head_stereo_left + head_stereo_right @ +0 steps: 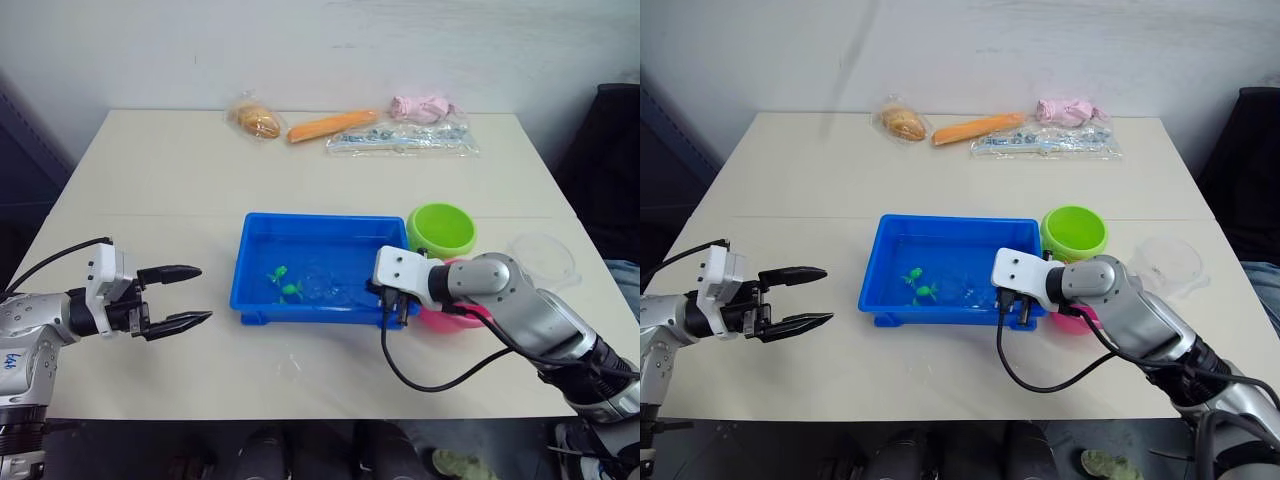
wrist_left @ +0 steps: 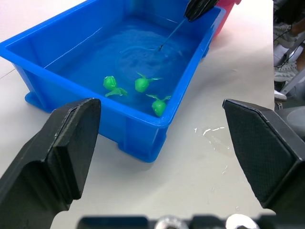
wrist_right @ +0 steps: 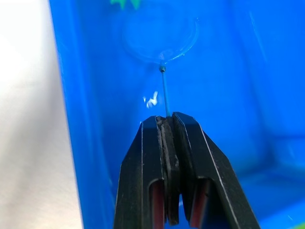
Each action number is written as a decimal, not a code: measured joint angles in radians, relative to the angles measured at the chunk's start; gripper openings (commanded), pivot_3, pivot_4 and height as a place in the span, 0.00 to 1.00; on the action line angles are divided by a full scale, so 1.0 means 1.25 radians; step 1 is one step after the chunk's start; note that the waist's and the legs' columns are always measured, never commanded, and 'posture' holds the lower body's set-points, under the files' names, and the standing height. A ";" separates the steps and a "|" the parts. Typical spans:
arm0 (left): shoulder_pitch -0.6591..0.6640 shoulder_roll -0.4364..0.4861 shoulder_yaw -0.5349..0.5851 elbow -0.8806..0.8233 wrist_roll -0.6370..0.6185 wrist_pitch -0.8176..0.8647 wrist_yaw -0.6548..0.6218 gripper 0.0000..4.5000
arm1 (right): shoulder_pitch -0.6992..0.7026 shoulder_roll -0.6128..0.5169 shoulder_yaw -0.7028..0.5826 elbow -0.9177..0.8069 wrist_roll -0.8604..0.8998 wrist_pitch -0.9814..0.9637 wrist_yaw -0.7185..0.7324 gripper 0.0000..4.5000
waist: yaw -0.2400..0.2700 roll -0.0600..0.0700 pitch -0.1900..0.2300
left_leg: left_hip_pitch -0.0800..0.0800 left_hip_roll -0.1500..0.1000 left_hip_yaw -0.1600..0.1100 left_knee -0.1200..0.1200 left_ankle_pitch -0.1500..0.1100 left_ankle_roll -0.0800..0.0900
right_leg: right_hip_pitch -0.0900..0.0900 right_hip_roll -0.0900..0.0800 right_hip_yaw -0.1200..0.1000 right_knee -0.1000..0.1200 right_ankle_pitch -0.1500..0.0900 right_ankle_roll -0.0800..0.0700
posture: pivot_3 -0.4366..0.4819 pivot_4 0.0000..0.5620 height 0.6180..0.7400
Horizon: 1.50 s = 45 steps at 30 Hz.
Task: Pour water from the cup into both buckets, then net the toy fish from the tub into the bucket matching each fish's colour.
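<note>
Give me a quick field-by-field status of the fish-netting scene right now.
tub: blue tub, mid-table, holds water
fish in tub: three green fish, no pink seen
net: hoop in the water, short of the fish
right end effector: shut on the net handle, over the tub's right end
left end effector: open, empty, left of tub
buckets: green bucket, pink bucket, right of tub
cup: clear cup, far right

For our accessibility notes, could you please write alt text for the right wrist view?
The right gripper, shut on the net by its thin handle, holds the hoop down in the blue tub. Green toy fish show beyond the hoop.
</note>
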 measured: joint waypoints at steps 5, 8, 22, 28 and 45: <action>0.015 -0.002 0.000 -0.008 -0.002 0.002 0.008 0.98 | -0.010 0.027 0.004 0.006 -0.003 0.021 0.015 0.00 | -0.001 0.000 0.000 | 0.000 0.000 0.000 0.000 0.000 0.000 | 0.000 0.000 0.000 0.000 0.000 0.000 | 0.48 0.27 1.00; 0.023 -0.002 0.000 -0.009 -0.004 0.007 0.013 0.98 | -0.011 0.032 0.004 0.014 -0.006 0.032 0.022 0.00 | -0.002 0.000 0.000 | 0.000 0.000 0.000 0.000 0.000 0.000 | 0.000 0.000 0.000 0.000 0.000 0.000 | 0.48 0.27 1.00; 0.026 -0.002 0.006 -0.028 -0.010 0.017 0.025 0.98 | 0.006 0.152 -0.045 0.042 0.047 0.103 -0.010 0.00 | -0.016 0.000 0.000 | 0.000 0.000 0.000 0.000 0.000 0.000 | 0.000 0.000 0.000 0.000 0.000 0.000 | 0.48 0.27 1.00; 0.024 -0.002 0.006 -0.028 -0.010 0.015 0.030 0.98 | 0.008 0.169 -0.074 0.058 0.056 0.102 -0.020 0.00 | -0.017 0.000 0.000 | 0.000 0.000 0.000 0.000 0.000 0.000 | 0.000 0.000 0.000 0.000 0.000 0.000 | 0.48 0.27 1.00; 0.001 -0.006 0.006 -0.005 -0.010 0.005 0.029 0.98 | 0.033 0.190 -0.143 0.060 0.146 0.147 0.007 0.00 | -0.017 0.000 0.000 | 0.000 0.000 0.000 0.000 0.000 0.000 | 0.000 0.000 0.000 0.000 0.000 0.000 | 0.48 0.27 1.00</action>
